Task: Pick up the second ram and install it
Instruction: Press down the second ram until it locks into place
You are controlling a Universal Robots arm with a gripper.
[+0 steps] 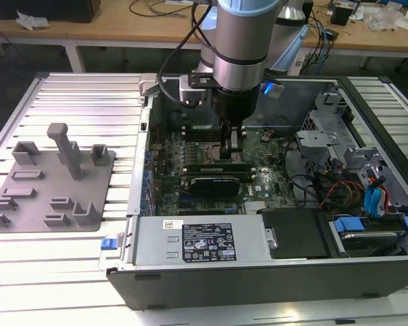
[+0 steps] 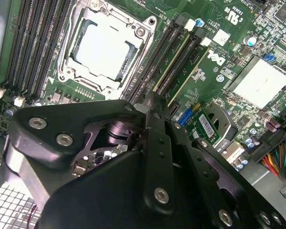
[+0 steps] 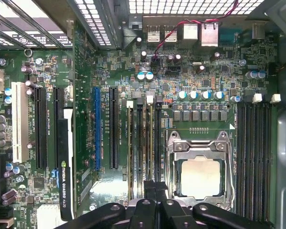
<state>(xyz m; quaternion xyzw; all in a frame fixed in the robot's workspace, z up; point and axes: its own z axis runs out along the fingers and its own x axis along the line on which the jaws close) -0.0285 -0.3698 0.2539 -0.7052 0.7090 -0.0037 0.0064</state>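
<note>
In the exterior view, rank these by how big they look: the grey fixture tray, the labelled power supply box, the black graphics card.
1. Grey fixture tray, largest.
2. Power supply box, a bit smaller; it sits nearer the camera, so this ranking against the tray is unsure.
3. Black graphics card, clearly smallest, partly hidden behind the gripper.

Robot arm (image 1: 239,41), upper centre of the exterior view: silver-grey cylindrical segments with a pale blue cap, black cables looped alongside, blue indicator light. Gripper (image 2: 152,157), lower half of the second wrist view: matte black linkage plates fastened with silver screws.
</note>
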